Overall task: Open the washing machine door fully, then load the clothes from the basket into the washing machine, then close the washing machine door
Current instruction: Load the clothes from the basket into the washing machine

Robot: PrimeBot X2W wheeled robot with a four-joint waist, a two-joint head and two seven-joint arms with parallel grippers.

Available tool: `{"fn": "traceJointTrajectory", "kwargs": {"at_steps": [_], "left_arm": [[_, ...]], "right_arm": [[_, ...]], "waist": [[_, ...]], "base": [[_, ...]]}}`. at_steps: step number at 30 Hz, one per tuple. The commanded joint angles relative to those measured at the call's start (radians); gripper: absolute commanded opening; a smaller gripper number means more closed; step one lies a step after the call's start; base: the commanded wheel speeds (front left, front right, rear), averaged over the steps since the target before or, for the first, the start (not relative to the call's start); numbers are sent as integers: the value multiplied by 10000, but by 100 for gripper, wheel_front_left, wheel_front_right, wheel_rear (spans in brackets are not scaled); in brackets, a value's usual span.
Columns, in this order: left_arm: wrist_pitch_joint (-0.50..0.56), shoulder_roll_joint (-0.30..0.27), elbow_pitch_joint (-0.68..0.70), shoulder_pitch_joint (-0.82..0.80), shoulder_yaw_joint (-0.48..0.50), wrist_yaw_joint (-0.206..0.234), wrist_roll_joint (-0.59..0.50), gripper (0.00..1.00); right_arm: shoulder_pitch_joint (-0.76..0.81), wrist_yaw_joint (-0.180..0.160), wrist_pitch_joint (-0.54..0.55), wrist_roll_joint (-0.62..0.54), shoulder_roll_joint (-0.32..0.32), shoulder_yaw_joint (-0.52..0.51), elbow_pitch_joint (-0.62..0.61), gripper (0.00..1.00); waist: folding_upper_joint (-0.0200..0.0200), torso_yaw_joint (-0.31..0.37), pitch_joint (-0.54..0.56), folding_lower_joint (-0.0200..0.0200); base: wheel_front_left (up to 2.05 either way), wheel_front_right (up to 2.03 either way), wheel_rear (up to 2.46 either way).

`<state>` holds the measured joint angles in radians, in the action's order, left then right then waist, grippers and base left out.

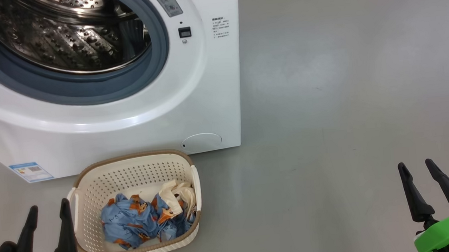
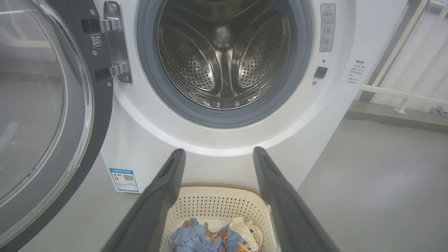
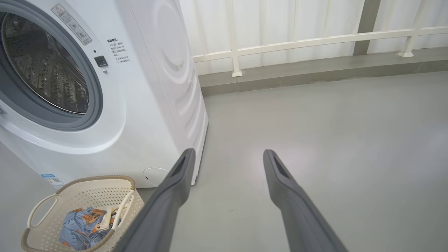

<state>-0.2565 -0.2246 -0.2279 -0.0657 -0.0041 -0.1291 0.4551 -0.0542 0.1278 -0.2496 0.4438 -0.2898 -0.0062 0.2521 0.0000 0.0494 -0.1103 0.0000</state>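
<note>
You see the clothes [image 1: 130,221] heaped in the basket [image 1: 128,175], blue printed pieces with a cream cloth at their right. The basket stands on the floor [image 1: 346,92] just in front of the washing machine [image 1: 213,83]. Its door [image 2: 42,105] is swung wide to the left and the steel drum [image 2: 224,59] is in plain sight. Your left jaws stand spread just beside the basket's left wall. Your right jaws, also spread, hang well off to the right above the floor.
</note>
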Motion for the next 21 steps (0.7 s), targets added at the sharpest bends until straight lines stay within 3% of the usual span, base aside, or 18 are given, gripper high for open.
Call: {"fn": "traceJointTrajectory", "kwargs": {"at_steps": [1, 13, 21], "left_arm": [[-53, -335, 224, -265, 275, -15, 27, 100], [-53, -451, 158, -275, 82, -15, 5, 100], [-53, -525, 187, -324, 9, -15, -36, 100]], "right_arm": [[125, 29, -122, 17, -167, 152, -276, 100], [107, 29, -122, -21, -154, 147, -281, 100], [53, 29, -122, -12, -128, 152, -286, 100]], "waist": [[0, -33, -13, 0], [0, -104, -7, 0], [0, -108, -70, 0]], "base": [[0, 0, 0], [2, -9, 7], [48, -143, 95]]}}
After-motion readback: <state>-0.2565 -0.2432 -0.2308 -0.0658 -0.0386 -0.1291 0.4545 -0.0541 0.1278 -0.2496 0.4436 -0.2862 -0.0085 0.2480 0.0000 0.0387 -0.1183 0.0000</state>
